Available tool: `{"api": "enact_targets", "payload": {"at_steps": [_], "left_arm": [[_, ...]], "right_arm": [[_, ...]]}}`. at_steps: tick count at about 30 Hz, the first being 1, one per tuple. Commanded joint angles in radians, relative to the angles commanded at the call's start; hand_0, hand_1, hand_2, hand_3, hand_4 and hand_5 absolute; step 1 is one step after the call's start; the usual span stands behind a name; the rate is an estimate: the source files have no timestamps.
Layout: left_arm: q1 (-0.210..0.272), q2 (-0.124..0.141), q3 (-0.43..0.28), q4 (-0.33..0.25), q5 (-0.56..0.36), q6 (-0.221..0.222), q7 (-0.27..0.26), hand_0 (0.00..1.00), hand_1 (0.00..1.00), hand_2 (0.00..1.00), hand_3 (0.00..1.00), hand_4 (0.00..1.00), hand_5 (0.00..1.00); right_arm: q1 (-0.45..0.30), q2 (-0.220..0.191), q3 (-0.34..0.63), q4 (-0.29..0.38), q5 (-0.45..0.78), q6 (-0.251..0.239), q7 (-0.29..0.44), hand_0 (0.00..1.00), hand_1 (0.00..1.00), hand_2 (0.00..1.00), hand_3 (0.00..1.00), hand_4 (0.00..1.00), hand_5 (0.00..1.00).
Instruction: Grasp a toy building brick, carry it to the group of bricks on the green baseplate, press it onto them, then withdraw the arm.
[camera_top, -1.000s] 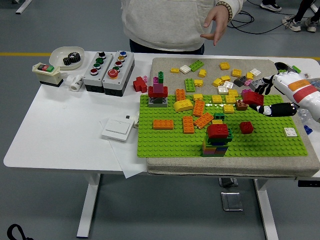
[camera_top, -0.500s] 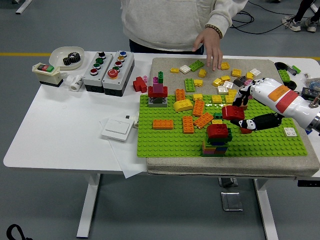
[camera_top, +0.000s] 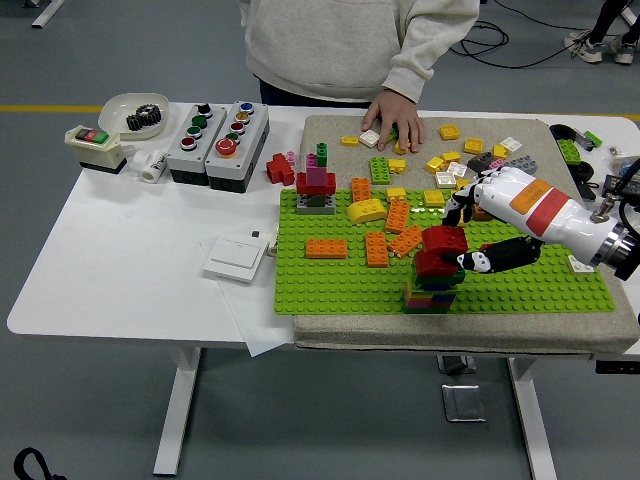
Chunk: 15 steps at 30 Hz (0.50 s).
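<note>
Now the red brick (camera_top: 443, 240) sits in my right hand (camera_top: 478, 236), pinched between my fingers, just above the brick stack (camera_top: 432, 280) near the green baseplate's (camera_top: 330, 280) near edge. Its long axis runs roughly left-right, seemingly level. A person's hand (camera_top: 393, 110) rests among the far loose bricks.

From my feed I see a white bench (camera_top: 120, 260) on white metal legs (camera_top: 177, 412), standing on a grey floor (camera_top: 90, 410). A yellow line (camera_top: 50, 107) is painted across the floor behind the bench. Black cables (camera_top: 520, 45) trail over the floor at upper right. A square metal plate (camera_top: 462, 402) lies on the floor below the bench. The light is even, with soft shadows.
</note>
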Motion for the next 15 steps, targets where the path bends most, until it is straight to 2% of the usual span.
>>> {"api": "enact_targets", "payload": {"at_steps": [15], "left_arm": [[-0.002,0.0,-0.001,-0.001,0.003,-0.002,0.001,0.669,0.703,0.72,0.586,0.67,0.661]], "right_arm": [[0.007,0.025,-0.013,-0.037,-0.029,0.0,-0.007,0.616,0.422,0.474,0.435,0.755,0.393]]}}
